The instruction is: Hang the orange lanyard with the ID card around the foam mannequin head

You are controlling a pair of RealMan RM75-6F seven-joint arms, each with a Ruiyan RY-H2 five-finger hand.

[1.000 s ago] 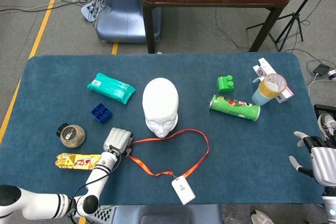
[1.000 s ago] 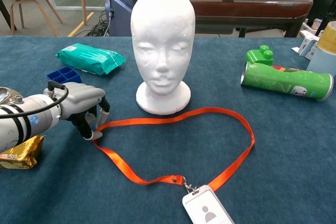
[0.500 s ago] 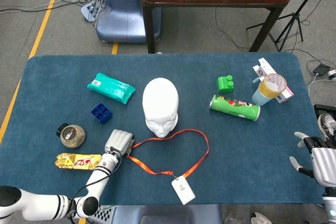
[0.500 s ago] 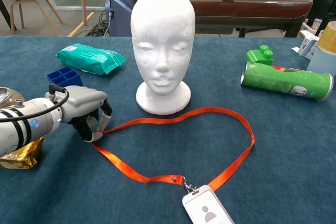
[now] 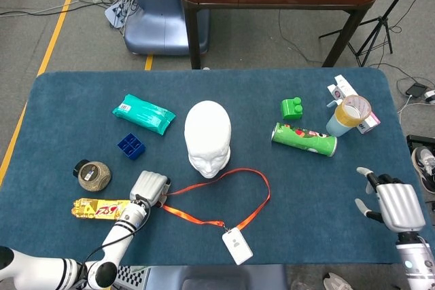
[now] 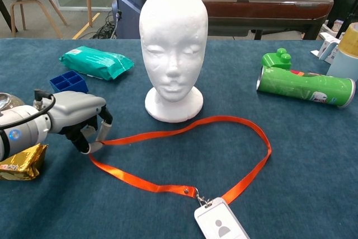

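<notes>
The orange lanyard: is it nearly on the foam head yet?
Not yet. The left robot hand pinches the far left bend of the orange lanyard, which lies flat on the table before the foam head, ID card attached. The right robot hand hovers open. Lifting the loop over the head remains.

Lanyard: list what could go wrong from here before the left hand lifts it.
1. The left hand pinches only the far left bend of the orange lanyard, so the strap may slip out when lifted.
2. The loop lies flat in front of the foam mannequin head; raised by one hand, it may collapse instead of opening over the head.
3. The ID card could swing and catch the light head's base, tipping it.
</notes>
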